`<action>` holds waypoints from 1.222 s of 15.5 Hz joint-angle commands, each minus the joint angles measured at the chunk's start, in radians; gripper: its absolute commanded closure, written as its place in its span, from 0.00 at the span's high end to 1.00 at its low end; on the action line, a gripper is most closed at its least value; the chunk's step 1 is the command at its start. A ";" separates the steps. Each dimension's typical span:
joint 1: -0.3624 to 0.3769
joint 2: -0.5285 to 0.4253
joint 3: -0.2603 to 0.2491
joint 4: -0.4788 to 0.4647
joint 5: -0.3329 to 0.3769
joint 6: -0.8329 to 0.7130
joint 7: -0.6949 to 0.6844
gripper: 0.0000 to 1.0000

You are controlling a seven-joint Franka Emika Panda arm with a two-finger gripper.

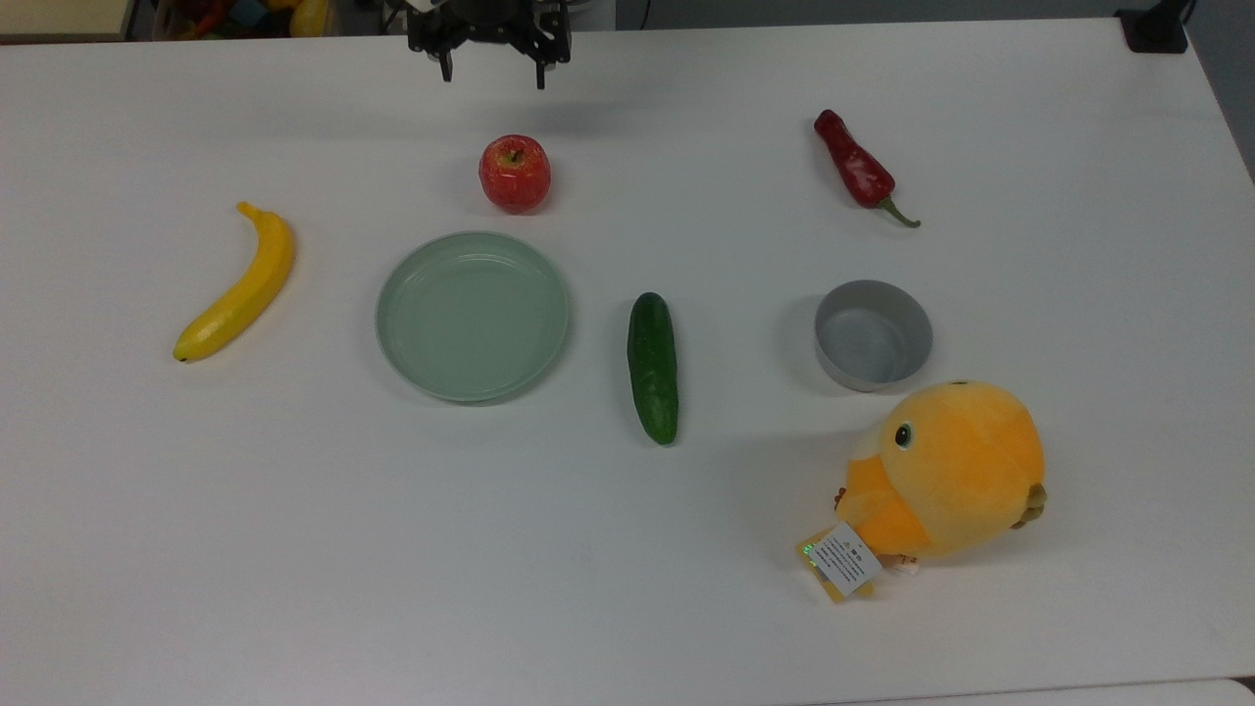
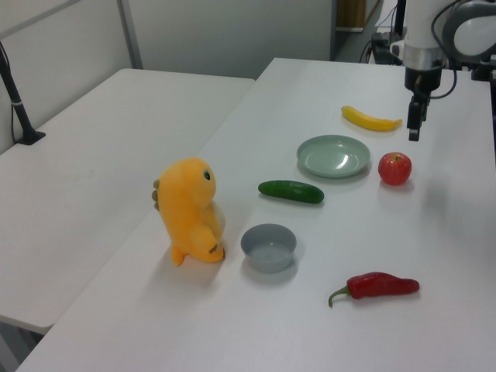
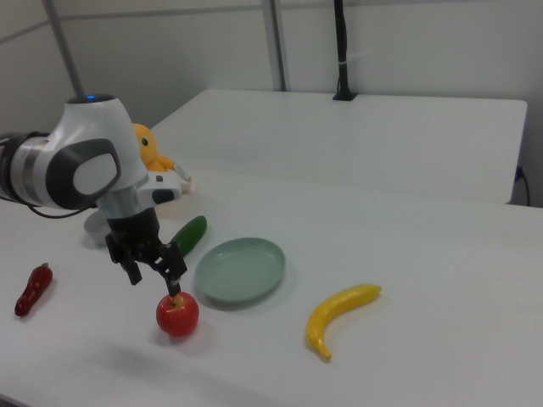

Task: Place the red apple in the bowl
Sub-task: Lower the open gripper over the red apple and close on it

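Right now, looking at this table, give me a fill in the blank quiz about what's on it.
1. The gripper hangs above the table with its fingers ____.
2. The red apple rests on the ____.
3. The bowl holds ____.
4. The plate is pale ____.

Missing words: open; table; nothing; green

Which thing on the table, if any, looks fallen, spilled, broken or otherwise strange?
Nothing looks spilled or broken. The red apple stands stem-up, the bowl and green plate sit flat and hold nothing. One oddity: the orange plush toy with its paper tag is the one non-food, non-dish item, right beside the bowl. The open pincer holds nothing.
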 commanded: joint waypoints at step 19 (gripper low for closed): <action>0.023 0.174 0.003 -0.005 -0.029 0.186 -0.013 1.00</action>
